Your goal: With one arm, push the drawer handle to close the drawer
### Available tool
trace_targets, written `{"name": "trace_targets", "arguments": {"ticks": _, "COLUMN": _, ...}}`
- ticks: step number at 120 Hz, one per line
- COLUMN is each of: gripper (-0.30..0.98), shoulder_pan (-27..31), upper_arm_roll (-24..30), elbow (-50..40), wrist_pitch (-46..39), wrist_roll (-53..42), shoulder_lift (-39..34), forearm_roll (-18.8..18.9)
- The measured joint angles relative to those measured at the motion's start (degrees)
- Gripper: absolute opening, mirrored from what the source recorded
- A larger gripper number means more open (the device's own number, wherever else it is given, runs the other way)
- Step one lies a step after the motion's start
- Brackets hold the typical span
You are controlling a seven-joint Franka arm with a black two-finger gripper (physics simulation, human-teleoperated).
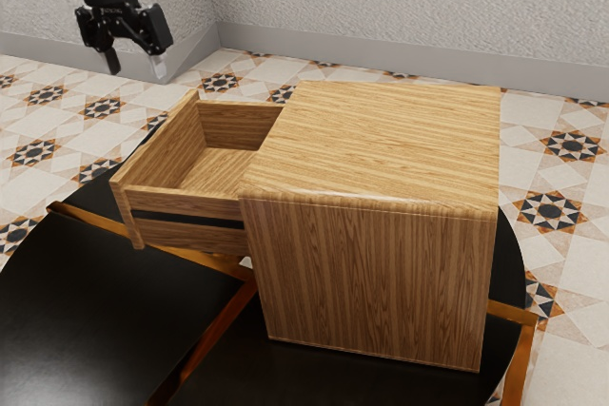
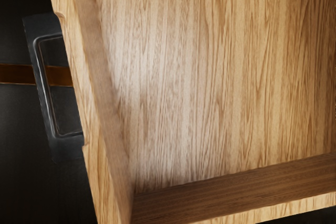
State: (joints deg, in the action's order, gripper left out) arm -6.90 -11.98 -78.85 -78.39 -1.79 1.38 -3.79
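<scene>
Exterior view: my pincer (image 1: 136,68) hangs in the air, fingertips pointing down, its two fingers spread well apart with nothing held between them. Below it, and toward the exterior view's right, lies the wooden drawer (image 1: 186,202), drawn well out of its cabinet (image 1: 381,145), so that I see into the hollow interior. The cabinet stands farther to the exterior view's right of the pincer, upright on a round black table (image 1: 76,316) crossed by orange-brown strips (image 1: 214,330). Patterned floor tiles (image 1: 547,211) and a pale textured wall (image 1: 381,7) form the background. The pincer touches neither drawer nor cabinet

Wrist view: from my position at the hand I look down into the drawer, its grained bottom and a darker side wall exposed beneath the pincer. The dark handle (image 2: 44,95), a rectangular loop, projects from the outer face of the front panel (image 2: 90,108), lower than the pincer and apart from it. One table strip passes beneath the handle and is visible through its opening; a shallow recess marks the panel's edge alongside
</scene>
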Motion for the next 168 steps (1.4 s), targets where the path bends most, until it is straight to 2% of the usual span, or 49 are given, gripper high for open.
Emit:
{"name": "trace_targets", "arguments": {"ticks": 10, "gripper": 0.69, "shoulder_pan": -1.19, "upper_arm_roll": 0.84, "elbow": -3.16, "wrist_pitch": -1.43, "wrist_roll": 0.41, "shoulder_lift": -0.59, "forearm_roll": -0.07}}
{"name": "trace_targets", "arguments": {"ticks": 16, "gripper": 0.69, "shoulder_pan": -2.53, "upper_arm_roll": 1.14, "elbow": -6.95, "wrist_pitch": -2.32, "wrist_roll": 0.42, "shoulder_lift": -4.03, "forearm_roll": 1.19}}
{"name": "trace_targets", "arguments": {"ticks": 21, "gripper": 0.68, "shoulder_pan": -3.24, "upper_arm_roll": 0.77, "elbow": -13.23, "wrist_pitch": -3.42, "wrist_roll": 0.4, "shoulder_lift": -9.21, "forearm_roll": 2.85}}
{"name": "trace_targets", "arguments": {"ticks": 32, "gripper": 0.68, "shoulder_pan": 1.68, "upper_arm_roll": -2.43, "elbow": -23.55, "wrist_pitch": -4.84, "wrist_roll": -0.69, "shoulder_lift": -18.72, "forearm_roll": 7.89}}
{"name": "trace_targets", "arguments": {"ticks": 36, "gripper": 0.68, "shoulder_pan": 1.17, "upper_arm_roll": -5.64, "elbow": -26.84, "wrist_pitch": -5.61, "wrist_roll": -1.88, "shoulder_lift": -20.89, "forearm_roll": 9.93}}
{"name": "trace_targets", "arguments": {"ticks": 38, "gripper": 0.68, "shoulder_pan": -1.44, "upper_arm_roll": -8.87, "elbow": -28.12, "wrist_pitch": -6.08, "wrist_roll": -2.6, "shoulder_lift": -21.98, "forearm_roll": 11.26}}
{"name": "trace_targets", "arguments": {"ticks": 44, "gripper": 0.66, "shoulder_pan": -17.05, "upper_arm_roll": -22.35, "elbow": -31.75, "wrist_pitch": -7.49, "wrist_roll": -4.77, "shoulder_lift": -29.72, "forearm_roll": 17.83}}
{"name": "trace_targets", "arguments": {"ticks": 51, "gripper": 0.61, "shoulder_pan": -28.85, "upper_arm_roll": -30.4, "elbow": -34.59, "wrist_pitch": -8.84, "wrist_roll": -7.91, "shoulder_lift": -37.54, "forearm_roll": 26.1}}
{"name": "trace_targets", "arguments": {"ticks": 63, "gripper": 0.52, "shoulder_pan": -41.08, "upper_arm_roll": -42.85, "elbow": -36.27, "wrist_pitch": -12.17, "wrist_roll": -14.58, "shoulder_lift": -43.51, "forearm_roll": 36.5}}
{"name": "trace_targets", "arguments": {"ticks": 69, "gripper": 0.47, "shoulder_pan": -45.33, "upper_arm_roll": -46.47, "elbow": -36.46, "wrist_pitch": -14.66, "wrist_roll": -17.89, "shoulder_lift": -44.46, "forearm_roll": 40.79}}
{"name": "trace_targets", "arguments": {"ticks": 87, "gripper": 0.36, "shoulder_pan": -54.61, "upper_arm_roll": -55.21, "elbow": -35.77, "wrist_pitch": -22.29, "wrist_roll": -26.32, "shoulder_lift": -44.61, "forearm_roll": 47.94}}
{"name": "trace_targets", "arguments": {"ticks": 102, "gripper": 0.29, "shoulder_pan": -56.26, "upper_arm_roll": -56.19, "elbow": -35.76, "wrist_pitch": -26.76, "wrist_roll": -32.2, "shoulder_lift": -43.65, "forearm_roll": 49.87}}
{"name": "trace_targets", "arguments": {"ticks": 114, "gripper": 0.21, "shoulder_pan": -56.51, "upper_arm_roll": -56.3, "elbow": -35.77, "wrist_pitch": -28.45, "wrist_roll": -36.38, "shoulder_lift": -43.61, "forearm_roll": 48.64}}
{"name": "trace_targets", "arguments": {"ticks": 125, "gripper": 0.17, "shoulder_pan": -59.0, "upper_arm_roll": -56.66, "elbow": -35.67, "wrist_pitch": -29.16, "wrist_roll": -39.78, "shoulder_lift": -43.73, "forearm_roll": 47.9}}
{"name": "trace_targets", "arguments": {"ticks": 147, "gripper": 0.13, "shoulder_pan": -63.44, "upper_arm_roll": -59.68, "elbow": -35.61, "wrist_pitch": -30.5, "wrist_roll": -44.57, "shoulder_lift": -42.97, "forearm_roll": 47.23}}
{"name": "trace_targets", "arguments": {"ticks": 168, "gripper": 0.09, "shoulder_pan": -64.96, "upper_arm_roll": -60.09, "elbow": -35.82, "wrist_pitch": -31.41, "wrist_roll": -47.45, "shoulder_lift": -42.46, "forearm_roll": 45.88}}
